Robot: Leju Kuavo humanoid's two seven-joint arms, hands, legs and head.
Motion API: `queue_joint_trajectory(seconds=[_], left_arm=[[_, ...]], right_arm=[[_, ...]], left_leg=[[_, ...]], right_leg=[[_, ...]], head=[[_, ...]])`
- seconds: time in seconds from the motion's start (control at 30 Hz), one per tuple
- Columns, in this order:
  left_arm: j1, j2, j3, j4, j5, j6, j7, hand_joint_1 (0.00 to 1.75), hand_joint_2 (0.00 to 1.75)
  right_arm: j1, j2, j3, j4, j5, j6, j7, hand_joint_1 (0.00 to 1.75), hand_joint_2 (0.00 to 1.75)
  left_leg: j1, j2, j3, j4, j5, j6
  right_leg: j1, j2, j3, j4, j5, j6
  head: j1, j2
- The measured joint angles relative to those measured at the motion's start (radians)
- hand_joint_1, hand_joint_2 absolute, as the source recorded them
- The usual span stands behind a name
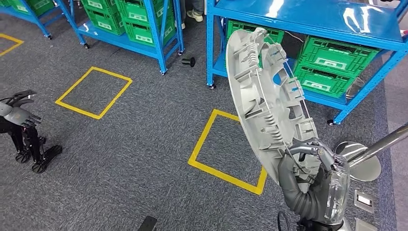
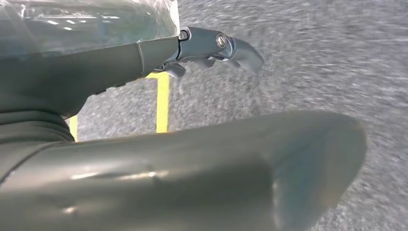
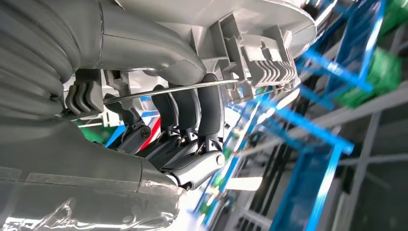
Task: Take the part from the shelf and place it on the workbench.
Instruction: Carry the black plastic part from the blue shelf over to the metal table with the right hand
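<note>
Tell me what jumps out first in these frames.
The big grey part, round and ribbed, stands on edge at centre right of the head view, gripped at its lower rim by the right robot hand. Behind it are blue shelves holding green crates, and yellow squares are taped on the grey carpet. The left robot hand hangs outside the head view over the floor, holding nothing.

Part [image 1: 262, 103]: lower rim hidden behind right hand [image 1: 312, 180]. Another robot: body cut off at head view's left edge. Carpet [image 2: 308, 57]: blurred in left wrist view. Person's shoes [image 1: 195, 15]: body cut off at top edge. Shelf [image 3: 308, 139]: blurred in right wrist view.
</note>
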Motion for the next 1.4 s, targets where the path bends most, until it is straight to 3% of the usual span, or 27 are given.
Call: queue_joint_trajectory(seconds=[0.03, 0.1, 0.17, 0.23, 0.27, 0.3, 0.33, 0.4, 0.47, 0.53, 0.6, 0.67, 0.73, 0.77, 0.8, 0.83, 0.9, 0.97, 1.03, 1.07, 1.13, 1.2, 1.23, 1.27, 1.3, 1.33, 1.4], left_arm=[[0.003, 0.003, 0.001, 0.000, 0.007, -0.004, -0.001, 0.00, 1.75], [0.006, 0.008, 0.003, 0.002, 0.016, -0.010, -0.001, 0.00, 1.75], [0.003, 0.012, 0.006, 0.004, 0.021, -0.014, -0.001, 0.00, 1.75], [0.002, 0.013, 0.006, 0.005, 0.024, -0.016, -0.001, 0.00, 1.75], [0.004, 0.013, 0.007, 0.005, 0.024, -0.017, 0.000, 0.00, 1.75], [0.005, 0.013, 0.007, 0.006, 0.025, -0.017, 0.001, 0.00, 1.75], [0.005, 0.013, 0.007, 0.006, 0.025, -0.017, 0.002, 0.00, 1.75], [0.004, 0.013, 0.008, 0.007, 0.025, -0.017, 0.002, 0.00, 1.75], [0.003, 0.014, 0.011, 0.008, 0.026, -0.016, 0.000, 0.00, 1.75], [0.007, 0.015, 0.016, 0.010, 0.027, -0.016, -0.001, 0.00, 1.75], [0.010, 0.017, 0.020, 0.012, 0.027, -0.016, -0.003, 0.00, 1.75], [0.007, 0.017, 0.022, 0.014, 0.028, -0.016, -0.008, 0.00, 1.75], [0.005, 0.018, 0.023, 0.015, 0.028, -0.016, -0.011, 0.00, 1.75], [0.006, 0.018, 0.023, 0.015, 0.028, -0.016, -0.012, 0.00, 1.75], [0.007, 0.019, 0.024, 0.016, 0.028, -0.016, -0.013, 0.00, 1.75], [0.007, 0.020, 0.024, 0.017, 0.027, -0.016, -0.013, 0.00, 1.75], [0.006, 0.022, 0.024, 0.018, 0.025, -0.016, -0.013, 0.00, 1.75], [0.002, 0.023, 0.024, 0.019, 0.022, -0.016, -0.012, 0.00, 1.75], [0.004, 0.022, 0.023, 0.019, 0.014, -0.016, -0.009, 0.00, 1.75], [0.006, 0.021, 0.023, 0.019, 0.007, -0.016, -0.006, 0.00, 1.75], [0.007, 0.020, 0.022, 0.020, -0.010, -0.011, 0.004, 0.00, 1.75], [0.003, 0.016, 0.020, 0.020, -0.025, -0.002, 0.011, 0.00, 1.75], [0.003, 0.013, 0.019, 0.020, -0.029, 0.002, 0.013, 0.00, 1.75], [0.003, 0.010, 0.018, 0.020, -0.031, 0.004, 0.014, 0.00, 1.75], [0.004, 0.008, 0.017, 0.020, -0.031, 0.006, 0.014, 0.00, 1.75], [0.005, 0.005, 0.016, 0.020, -0.032, 0.008, 0.015, 0.00, 1.75], [0.004, 0.002, 0.015, 0.020, -0.035, 0.010, 0.015, 0.00, 1.75]], right_arm=[[-0.011, 0.005, 0.007, 0.004, -0.002, 0.004, -0.003, 1.75, 1.75], [-0.029, 0.014, 0.019, 0.013, -0.006, 0.009, -0.010, 1.75, 1.75], [-0.038, 0.020, 0.030, 0.023, -0.010, 0.011, -0.015, 1.75, 1.75], [-0.042, 0.024, 0.040, 0.034, -0.011, 0.011, -0.016, 1.75, 1.75], [-0.044, 0.026, 0.045, 0.040, -0.012, 0.011, -0.016, 1.75, 1.75], [-0.045, 0.027, 0.050, 0.045, -0.014, 0.011, -0.017, 1.75, 1.75], [-0.046, 0.028, 0.054, 0.049, -0.015, 0.011, -0.018, 1.75, 1.75], [-0.049, 0.031, 0.062, 0.057, -0.017, 0.010, -0.024, 1.75, 1.75], [-0.052, 0.034, 0.067, 0.062, -0.019, 0.010, -0.028, 1.75, 1.75], [-0.056, 0.038, 0.072, 0.068, -0.020, 0.009, -0.030, 1.75, 1.75], [-0.060, 0.043, 0.076, 0.073, -0.022, 0.009, -0.030, 1.75, 1.75], [-0.062, 0.048, 0.079, 0.078, -0.022, 0.008, -0.032, 1.75, 1.75], [-0.063, 0.051, 0.081, 0.084, -0.022, 0.008, -0.035, 1.75, 1.75], [-0.064, 0.052, 0.082, 0.088, -0.023, 0.008, -0.037, 1.75, 1.75], [-0.065, 0.054, 0.083, 0.090, -0.023, 0.008, -0.039, 1.75, 1.75], [-0.066, 0.056, 0.085, 0.092, -0.024, 0.008, -0.040, 1.75, 1.75], [-0.066, 0.059, 0.089, 0.093, -0.025, 0.007, -0.041, 1.75, 1.75], [-0.067, 0.060, 0.091, 0.093, -0.025, 0.006, -0.042, 1.75, 1.75], [-0.068, 0.060, 0.092, 0.093, -0.024, 0.001, -0.040, 1.75, 1.75], [-0.067, 0.060, 0.091, 0.093, -0.019, -0.004, -0.036, 1.75, 1.75], [-0.056, 0.055, 0.088, 0.089, -0.005, -0.017, -0.023, 1.75, 1.75], [-0.037, 0.043, 0.081, 0.081, 0.010, -0.030, -0.012, 1.75, 1.75], [-0.027, 0.036, 0.076, 0.078, 0.015, -0.035, -0.007, 1.75, 1.75], [-0.017, 0.030, 0.071, 0.074, 0.018, -0.037, -0.003, 1.75, 1.75], [-0.009, 0.025, 0.066, 0.071, 0.020, -0.038, 0.000, 1.75, 1.75], [-0.001, 0.020, 0.063, 0.067, 0.021, -0.038, 0.004, 1.75, 1.75], [0.007, 0.013, 0.057, 0.061, 0.023, -0.038, 0.007, 1.75, 1.75]], left_leg=[[0.003, -0.010, 0.000, -0.004, 0.004, 0.005], [0.009, -0.031, -0.002, -0.013, 0.015, 0.016], [0.013, -0.056, -0.005, -0.016, 0.022, 0.023], [0.012, -0.084, -0.009, -0.015, 0.024, 0.025], [0.012, -0.099, -0.009, -0.013, 0.024, 0.025], [0.012, -0.114, -0.010, -0.012, 0.025, 0.024], [0.013, -0.129, -0.010, -0.009, 0.025, 0.022], [0.013, -0.157, -0.015, -0.001, 0.025, 0.014], [0.016, -0.179, -0.029, 0.004, 0.028, 0.001], [0.020, -0.195, -0.040, 0.004, 0.033, -0.013], [0.019, -0.157, -0.055, 0.029, 0.016, -0.025], [0.019, -0.094, -0.102, 0.128, -0.038, -0.037], [0.023, -0.072, -0.157, 0.252, -0.087, -0.045], [0.024, -0.069, -0.167, 0.278, -0.089, -0.047], [0.024, -0.067, -0.159, 0.265, -0.073, -0.047], [0.024, -0.060, -0.132, 0.215, -0.042, -0.044], [0.015, -0.017, -0.061, 0.082, 0.012, -0.034], [0.005, 0.016, -0.027, 0.013, 0.024, -0.020], [0.001, 0.002, -0.030, 0.006, 0.023, -0.008], [0.002, -0.011, -0.030, 0.003, 0.026, -0.003], [0.008, -0.035, -0.030, -0.004, 0.031, 0.008], [0.011, -0.062, -0.030, -0.006, 0.033, 0.015], [0.010, -0.077, -0.030, -0.006, 0.033, 0.016], [0.009, -0.092, -0.030, -0.005, 0.033, 0.016], [0.009, -0.106, -0.029, -0.004, 0.033, 0.016], [0.009, -0.121, -0.029, -0.002, 0.033, 0.016], [0.009, -0.148, -0.031, 0.005, 0.030, 0.011]], right_leg=[[-0.001, -0.003, 0.000, 0.000, -0.002, 0.006], [-0.006, 0.038, -0.011, 0.028, -0.027, 0.015], [-0.009, 0.096, -0.058, 0.135, -0.088, 0.019], [-0.010, 0.111, -0.114, 0.257, -0.132, 0.021], [-0.010, 0.112, -0.123, 0.276, -0.127, 0.021], [-0.011, 0.114, -0.115, 0.255, -0.102, 0.020], [-0.012, 0.123, -0.090, 0.199, -0.064, 0.019], [-0.017, 0.167, -0.032, 0.071, -0.010, 0.015], [-0.018, 0.195, -0.011, 0.016, 0.000, 0.011], [-0.016, 0.178, -0.013, 0.012, 0.003, 0.004], [-0.018, 0.153, -0.009, 0.005, 0.007, -0.009], [-0.018, 0.123, -0.004, 0.000, 0.007, -0.019], [-0.015, 0.093, -0.003, 0.001, 0.005, -0.023], [-0.014, 0.079, -0.003, 0.001, 0.004, -0.023], [-0.014, 0.067, -0.002, 0.001, 0.002, -0.022], [-0.014, 0.055, 0.000, 0.002, 0.000, -0.020], [-0.010, 0.032, 0.006, 0.003, -0.006, -0.013], [-0.004, 0.010, 0.008, 0.004, -0.010, -0.004], [-0.002, -0.013, 0.010, 0.002, -0.012, 0.006], [-0.003, -0.006, 0.011, 0.003, -0.017, 0.012], [-0.008, 0.048, -0.008, 0.052, -0.054, 0.019], [-0.010, 0.105, -0.069, 0.177, -0.116, 0.020], [-0.009, 0.114, -0.102, 0.241, -0.138, 0.020], [-0.009, 0.117, -0.124, 0.278, -0.142, 0.020], [-0.009, 0.119, -0.129, 0.277, -0.125, 0.019], [-0.009, 0.122, -0.116, 0.239, -0.092, 0.018], [-0.012, 0.155, -0.062, 0.107, -0.019, 0.014]], head=[[0.001, 0.000], [0.004, 0.000], [0.012, 0.000], [0.018, 0.000], [0.020, 0.000], [0.021, 0.000], [0.022, 0.000], [0.024, 0.000], [0.026, 0.000], [0.026, 0.000], [0.020, 0.000], [0.011, 0.000], [0.007, 0.000], [0.007, 0.000], [0.005, 0.000], [0.003, 0.000], [-0.002, 0.000], [-0.005, 0.000], [-0.005, 0.000], [-0.003, 0.000], [0.000, 0.000], [0.008, 0.000], [0.012, 0.000], [0.015, 0.000], [0.016, 0.000], [0.018, 0.000], [0.021, 0.000]])
